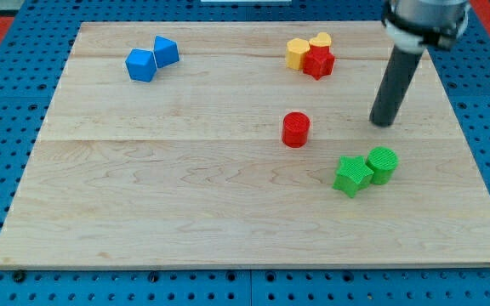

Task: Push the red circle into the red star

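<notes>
Tool state: a bare rod with nothing to clench or release; my tip [384,124] rests free on the wooden board [185,195], touching no block.
Tip position: to the right of the red circle [295,129] with bare board between them, and farther than the green pair.
Red circle: stands alone near the middle of the board, slightly right of centre.
Red star [318,61]: at the far side, a little right of the circle, pressed against two yellow blocks.
Step in hand: judged, bringing the tip round to the circle's near-left side, since the star lies far and slightly right of it.
How to do it well: approach wide so the circle is not brushed from the right, which would send it left; then push on a line straight through the circle's centre toward the star, correcting if it rolls off the tip.
Yellow hexagon-like block [296,53]: touching the star's left side; a push aimed too far left would meet it first.
Yellow heart-like block [320,40]: just behind the star; likely to be shoved when contact comes.
Green star [350,175] and green cylinder [382,164]: near right, touching each other, lying near the tip's path around the circle.
Blue blocks [141,65] [166,51]: far left, touching, well apart from the work.
</notes>
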You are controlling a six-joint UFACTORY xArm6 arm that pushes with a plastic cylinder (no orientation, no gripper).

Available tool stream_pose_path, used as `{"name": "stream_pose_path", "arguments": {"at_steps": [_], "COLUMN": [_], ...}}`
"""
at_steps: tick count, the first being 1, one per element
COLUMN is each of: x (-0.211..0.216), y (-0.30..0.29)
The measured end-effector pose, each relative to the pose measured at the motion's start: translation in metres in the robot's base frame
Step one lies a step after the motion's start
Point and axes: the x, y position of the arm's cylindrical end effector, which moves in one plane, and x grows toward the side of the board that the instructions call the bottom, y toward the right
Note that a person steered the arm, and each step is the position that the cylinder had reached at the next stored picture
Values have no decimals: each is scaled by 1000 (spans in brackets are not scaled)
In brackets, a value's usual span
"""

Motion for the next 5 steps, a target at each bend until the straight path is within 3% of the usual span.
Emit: {"name": "stream_pose_path", "arguments": {"at_steps": [1,3,4,5], "x": [6,16,-4,-63], "y": [-76,-135,-172,-115]}}
